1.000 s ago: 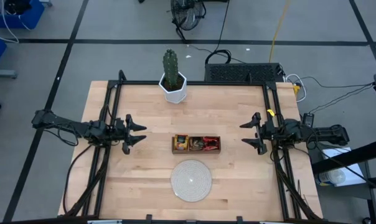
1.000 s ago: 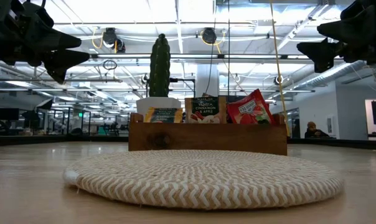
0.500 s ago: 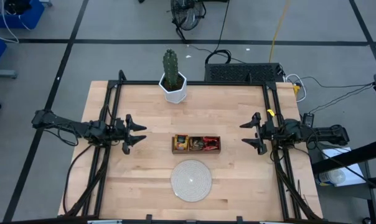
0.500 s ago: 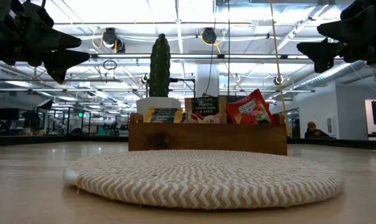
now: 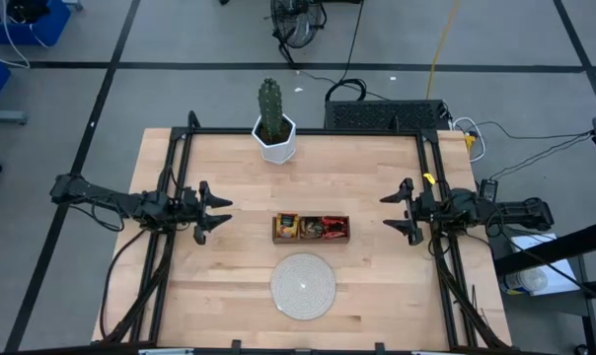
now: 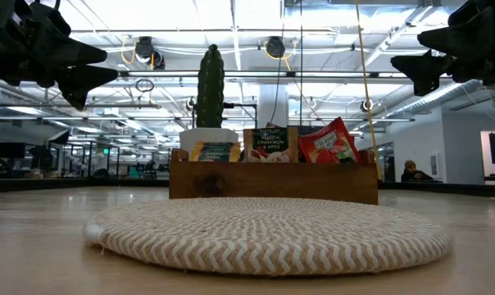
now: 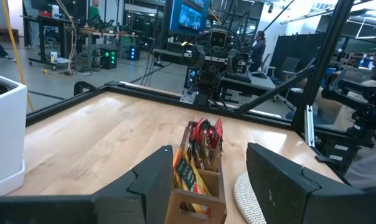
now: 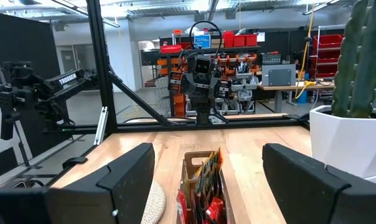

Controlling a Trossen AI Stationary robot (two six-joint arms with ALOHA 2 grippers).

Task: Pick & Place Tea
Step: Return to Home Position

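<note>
Both arms reach level from the table's sides, the left gripper (image 5: 222, 212) at 9 o'clock and the right gripper (image 5: 387, 211) at 3 o'clock, each with fingers spread and empty. The tea (image 6: 270, 143) stands upright in 1 wooden tray (image 6: 272, 182) at centre, whose long axis runs 9-to-3. There are 3 colour groups; the sachet count cannot be told.

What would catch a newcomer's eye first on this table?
The brown three-compartment wooden tray in the middle of the table, packed with upright red, green and orange-yellow tea sachets. A round pale woven disc lies beside it, and a green cactus in a white pot stands at the table's edge. The dark left arm and right arm flank the tray, jaws open.
</note>
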